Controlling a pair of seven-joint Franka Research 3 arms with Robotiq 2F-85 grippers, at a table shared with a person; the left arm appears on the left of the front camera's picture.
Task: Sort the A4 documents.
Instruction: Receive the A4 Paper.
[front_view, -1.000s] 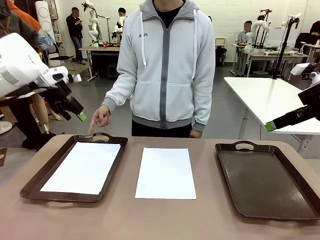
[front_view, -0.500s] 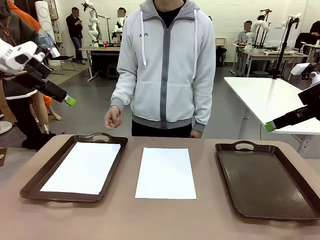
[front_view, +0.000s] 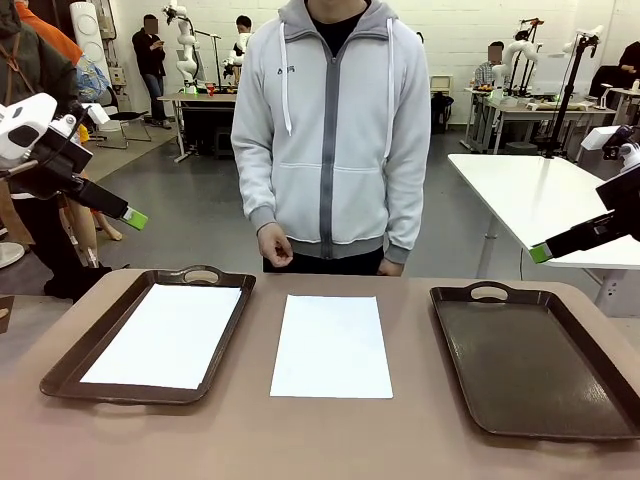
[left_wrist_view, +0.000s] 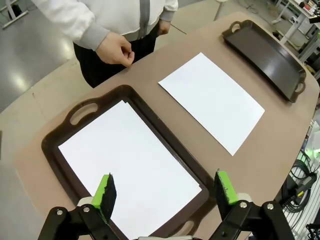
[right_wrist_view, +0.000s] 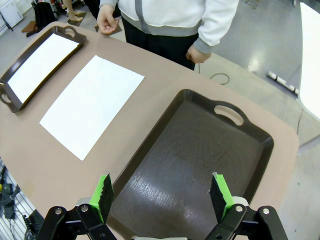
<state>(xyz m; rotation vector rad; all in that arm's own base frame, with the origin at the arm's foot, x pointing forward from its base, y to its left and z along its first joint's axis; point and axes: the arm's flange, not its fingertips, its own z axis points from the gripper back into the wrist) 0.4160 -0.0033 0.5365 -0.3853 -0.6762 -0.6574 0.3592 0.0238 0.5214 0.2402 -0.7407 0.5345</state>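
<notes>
One white A4 document lies inside the left brown tray. A second A4 document lies flat on the table in the middle. My left gripper hangs open, high above and to the left of the left tray; in its wrist view the left gripper looks down on the trayed sheet and the loose sheet. At the right edge my right gripper is raised, and in its own view the right gripper stands open above the empty right tray. Neither holds anything.
A person in a light grey hoodie stands at the far side, one hand loosely closed near the waist, above the table's far edge. The empty right tray takes up the table's right part. Bare tabletop runs along the front.
The person's hand, which pointed at the left tray, has drawn back to the waist. My left gripper has risen and pulled back to the left. The right arm has not moved.
</notes>
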